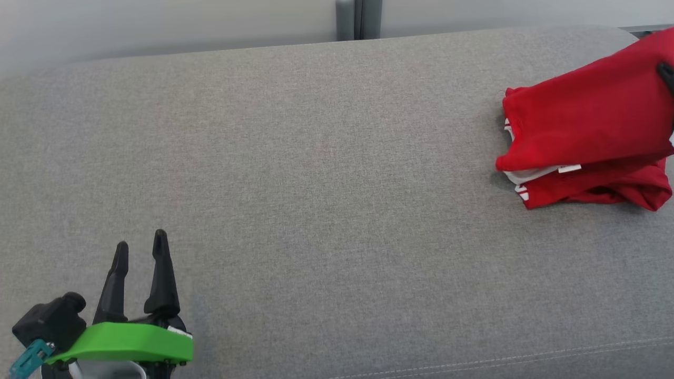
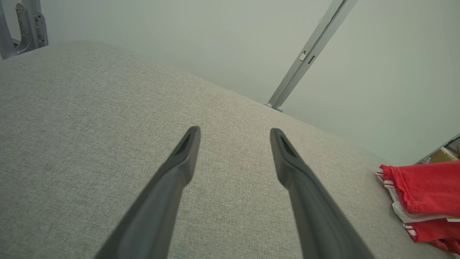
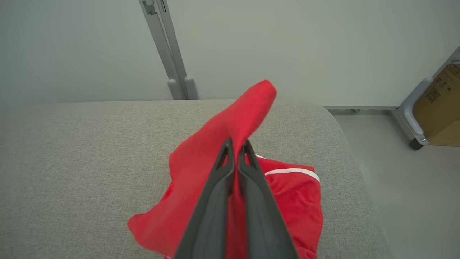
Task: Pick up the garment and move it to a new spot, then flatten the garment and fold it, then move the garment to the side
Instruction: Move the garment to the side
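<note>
The right end effector (image 3: 236, 144) is pressed together on a fold of the red garment (image 3: 201, 172). That fold is held up off the grey bench (image 3: 72, 162). The rest of the garment is seen lying in a heap under the fingers, with white stripes at its edges. The garment is found by the far right corner of the bench.

The left end effector (image 1: 141, 239) is spread wide with nothing in it. It is held over the near left corner, well apart from the garment.

One garment is counted, and two end effectors, each with two dark fingers. One grey post (image 3: 169, 54) is seen behind the bench. One brown box (image 3: 440, 108) is seen past the right edge.
</note>
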Controlling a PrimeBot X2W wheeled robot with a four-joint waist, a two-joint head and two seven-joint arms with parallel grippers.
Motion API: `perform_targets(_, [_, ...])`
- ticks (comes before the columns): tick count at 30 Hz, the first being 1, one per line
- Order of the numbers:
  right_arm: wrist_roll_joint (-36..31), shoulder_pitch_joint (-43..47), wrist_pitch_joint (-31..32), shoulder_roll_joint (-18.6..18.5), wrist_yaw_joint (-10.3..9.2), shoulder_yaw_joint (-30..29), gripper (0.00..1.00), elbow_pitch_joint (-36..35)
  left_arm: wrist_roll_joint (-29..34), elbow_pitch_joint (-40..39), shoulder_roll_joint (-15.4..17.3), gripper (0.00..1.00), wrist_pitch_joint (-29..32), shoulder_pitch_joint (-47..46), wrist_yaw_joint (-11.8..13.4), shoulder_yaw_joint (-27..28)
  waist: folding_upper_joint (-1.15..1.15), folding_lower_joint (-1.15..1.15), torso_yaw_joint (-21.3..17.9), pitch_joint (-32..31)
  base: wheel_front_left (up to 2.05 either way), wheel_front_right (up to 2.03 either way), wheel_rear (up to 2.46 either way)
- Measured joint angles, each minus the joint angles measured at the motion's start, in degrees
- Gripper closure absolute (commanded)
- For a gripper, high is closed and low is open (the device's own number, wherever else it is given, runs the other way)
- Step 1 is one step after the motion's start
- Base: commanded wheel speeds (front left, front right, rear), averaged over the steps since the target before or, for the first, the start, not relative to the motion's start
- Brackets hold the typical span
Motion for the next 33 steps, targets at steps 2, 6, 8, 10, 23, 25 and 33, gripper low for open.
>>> perform_targets(2, [0.0, 0.0, 0.1, -0.6, -0.04, -0.5, 1.00, 0.2, 0.4, -0.4, 0.0, 0.00, 0.5, -0.9, 0.0, -0.3, 0.00, 0.00, -0.1, 0.4, 0.00, 0.00, 0.00])
perform_targets(6, [0.1, -0.4, 0.5, -1.9, -1.01, -1.5, 1.00, 1.1, 1.1, -1.2, 0.0, 0.00, 1.2, -2.1, 0.0, -1.6, 0.00, 0.00, 0.1, 1.2, 0.00, 0.00, 0.00])
perform_targets(8, [-0.1, -0.6, 0.5, -2.9, -1.89, -1.7, 1.00, 1.8, 1.3, -1.7, 0.0, 0.00, 1.4, -2.7, 0.0, -2.0, 0.00, 0.00, 0.4, 1.5, 0.00, 0.00, 0.00])
perform_targets(10, [-1.3, -0.9, 0.4, -4.0, -2.66, -1.6, 1.00, 2.6, 1.6, -2.2, 0.1, 0.00, 1.7, -3.2, 0.0, -2.3, 0.00, 0.00, 0.9, 1.8, 0.00, 0.00, 0.00])
perform_targets(23, [-12.0, 0.2, -3.2, -8.2, -7.75, 3.2, 1.00, 7.5, 3.5, -4.2, 0.2, 0.00, 3.5, -3.9, 0.0, -2.0, 0.00, 0.00, 4.3, 4.3, 0.00, 0.00, 0.00])
perform_targets(25, [-12.1, 0.4, -3.7, -7.9, -8.77, 3.2, 1.00, 8.3, 3.7, -4.5, 0.3, 0.00, 3.8, -3.9, 0.0, -1.8, 0.00, 0.00, 4.7, 4.9, 0.00, 0.00, 0.00])
perform_targets(33, [-12.1, 2.1, -5.7, -5.4, -11.22, 3.1, 1.00, 11.6, 4.9, -6.2, 0.9, 0.00, 4.9, -4.0, 0.0, -0.3, 0.00, 0.00, 5.7, 7.5, 0.00, 0.00, 0.00])
